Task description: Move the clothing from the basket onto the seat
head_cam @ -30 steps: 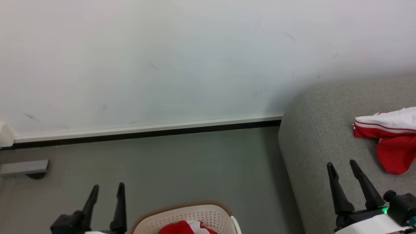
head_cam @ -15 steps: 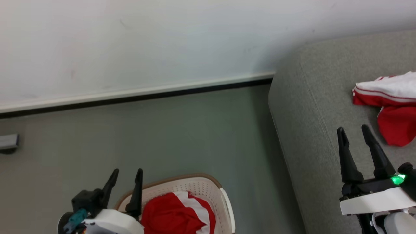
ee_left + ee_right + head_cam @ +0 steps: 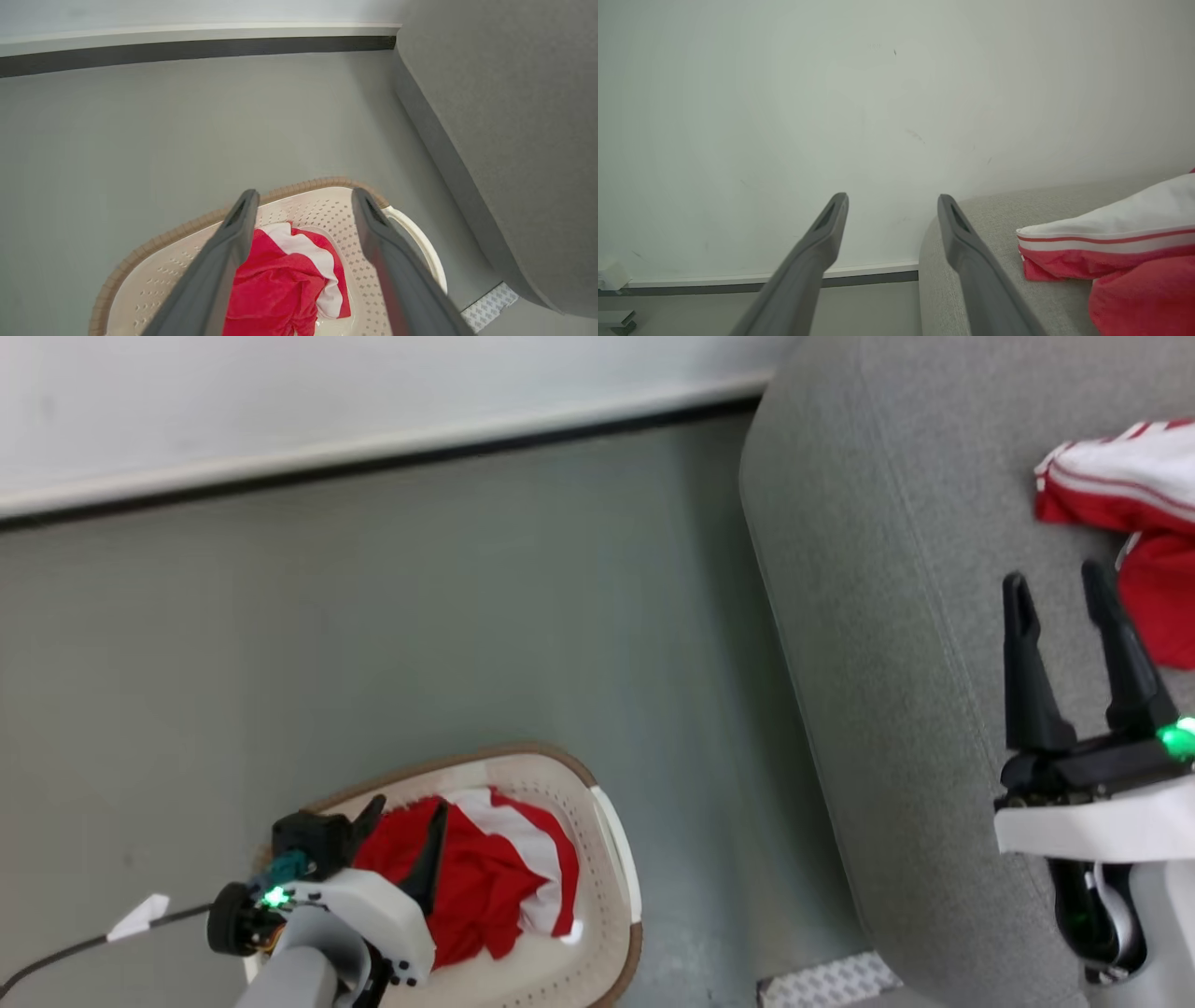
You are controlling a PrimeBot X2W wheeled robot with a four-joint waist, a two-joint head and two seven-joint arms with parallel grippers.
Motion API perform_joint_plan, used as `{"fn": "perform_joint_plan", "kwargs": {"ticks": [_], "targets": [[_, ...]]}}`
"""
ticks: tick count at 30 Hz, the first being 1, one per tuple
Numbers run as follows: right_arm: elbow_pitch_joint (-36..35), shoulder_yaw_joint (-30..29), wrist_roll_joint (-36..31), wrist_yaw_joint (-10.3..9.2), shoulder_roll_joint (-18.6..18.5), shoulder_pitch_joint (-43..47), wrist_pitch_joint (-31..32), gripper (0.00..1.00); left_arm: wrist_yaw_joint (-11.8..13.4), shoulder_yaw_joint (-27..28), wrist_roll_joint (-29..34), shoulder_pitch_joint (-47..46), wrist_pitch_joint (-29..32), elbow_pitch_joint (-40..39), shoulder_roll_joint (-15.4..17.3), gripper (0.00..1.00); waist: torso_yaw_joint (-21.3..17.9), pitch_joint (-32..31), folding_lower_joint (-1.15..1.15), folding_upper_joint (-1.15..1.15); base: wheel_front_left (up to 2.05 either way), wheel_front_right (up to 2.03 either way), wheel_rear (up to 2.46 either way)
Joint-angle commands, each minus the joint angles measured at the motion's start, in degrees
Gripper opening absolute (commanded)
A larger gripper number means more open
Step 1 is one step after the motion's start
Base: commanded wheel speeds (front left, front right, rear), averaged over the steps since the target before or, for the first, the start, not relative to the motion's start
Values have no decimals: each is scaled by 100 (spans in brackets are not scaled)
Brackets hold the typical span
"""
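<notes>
The cream basket with a brown rim stands on the floor at the lower left and holds crumpled red and white clothing. My left gripper hangs open just above that clothing, touching nothing; its wrist view has the clothing between its fingers inside the basket. The grey seat fills the right side, and a second red and white garment lies on it. My right gripper is open over the seat, just left of that garment on the seat.
Bare grey floor stretches between the basket and the white wall with its dark skirting strip. A pale textured pad lies on the floor at the seat's foot. A dark cable with a white tag trails at the lower left.
The head camera has tilted down, so the wall slid up and more of the basket came into view. My left gripper has moved right, from beside the basket to over the clothing.
</notes>
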Motion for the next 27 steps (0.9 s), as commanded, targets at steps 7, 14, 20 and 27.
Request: {"fn": "perform_joint_plan", "kwargs": {"ticks": [7, 14, 20, 27], "targets": [[-278, -109, -33, -13, 28, -517, -17, 100, -106, -309, -52, -718, 222, 1105, 144, 100, -374, 891, -1, 0, 0, 0, 0], [-548, -201, -19, -13, 116, -968, -17, 100, -119, -773, -250, -1388, 654, 2008, 235, 100, -611, 1581, -1, 0, 0, 0, 0], [-845, -255, -64, -13, 243, -1239, -17, 100, -120, -1150, -333, -1891, 867, 2427, 425, 100, -826, 2220, -1, 0, 0, 0, 0], [-1069, -414, -87, -13, 370, -1418, -17, 100, -114, -1411, -220, -2334, 846, 2794, 649, 100, -1060, 2768, -1, 0, 0, 0, 0]]}}
